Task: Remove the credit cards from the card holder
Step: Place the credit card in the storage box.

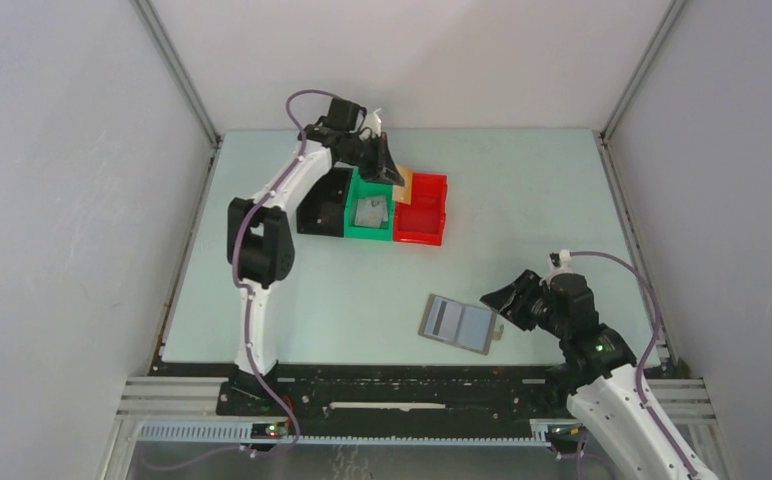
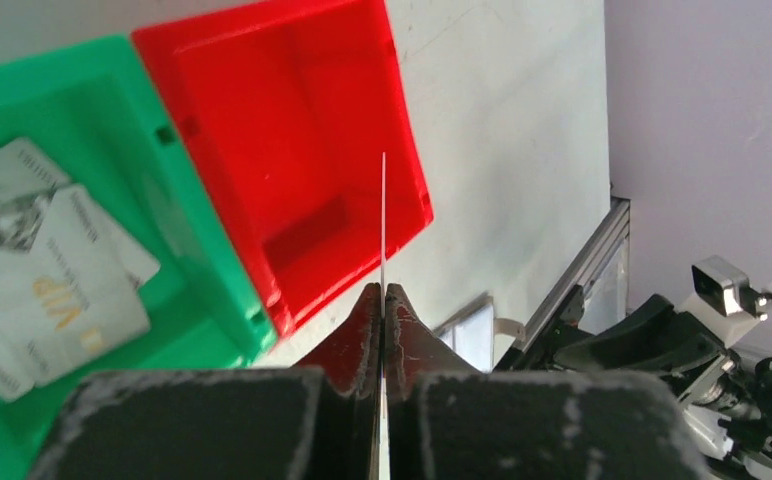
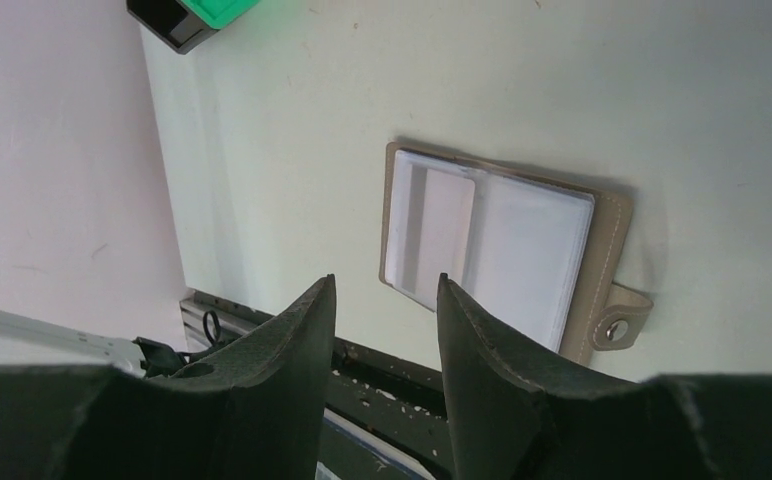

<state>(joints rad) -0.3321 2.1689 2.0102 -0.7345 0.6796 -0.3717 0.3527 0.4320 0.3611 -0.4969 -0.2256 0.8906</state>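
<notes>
The card holder (image 1: pixel 459 322) lies open and flat on the table near the front. Its tab (image 3: pixel 617 325) points right in the right wrist view. A grey credit card with a dark stripe (image 3: pixel 427 235) sits in its left pocket. My right gripper (image 3: pixel 384 285) is open above the holder's back right corner, with nothing between its fingers. My left gripper (image 1: pixel 390 170) is over the bins, shut on a tan-orange credit card (image 1: pixel 403 186). That card shows edge-on (image 2: pixel 383 220) above the red bin (image 2: pixel 292 150).
A black bin (image 1: pixel 324 200), a green bin (image 1: pixel 355 232) and the red bin (image 1: pixel 422 208) stand side by side at the back middle. The green bin holds pale cards (image 2: pixel 42 270). Walls close the table at left, back and right.
</notes>
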